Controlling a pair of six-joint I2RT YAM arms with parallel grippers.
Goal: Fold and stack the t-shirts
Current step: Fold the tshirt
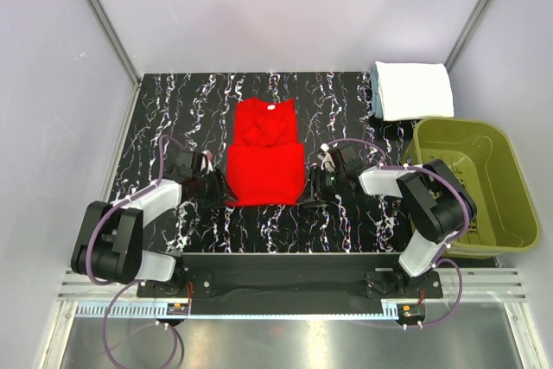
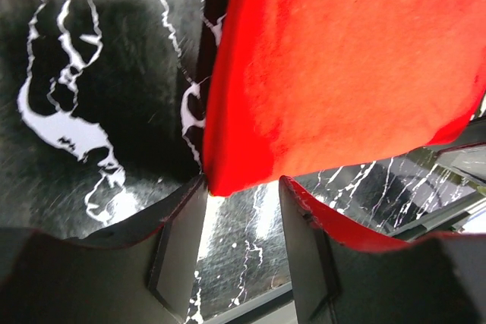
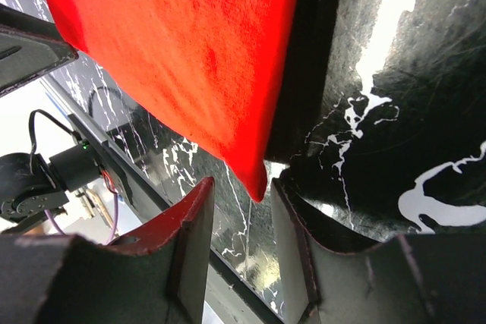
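Note:
A bright red t-shirt [image 1: 265,160] lies partly folded into a long rectangle on the black marbled table [image 1: 186,92], collar at the far end. My left gripper [image 1: 218,189] is open at its near left corner; the left wrist view shows that corner [image 2: 228,176] just ahead of the spread fingers [image 2: 179,248]. My right gripper [image 1: 313,187] is open at the near right corner, whose tip [image 3: 257,184] points between the spread fingers [image 3: 292,252]. Neither holds cloth. A folded white t-shirt [image 1: 415,88] lies on a pale blue one at the far right.
An olive-green plastic basket [image 1: 484,183] stands at the right, beside the right arm. Grey walls close in the table on three sides. The metal rail with the arm bases [image 1: 294,270] runs along the near edge.

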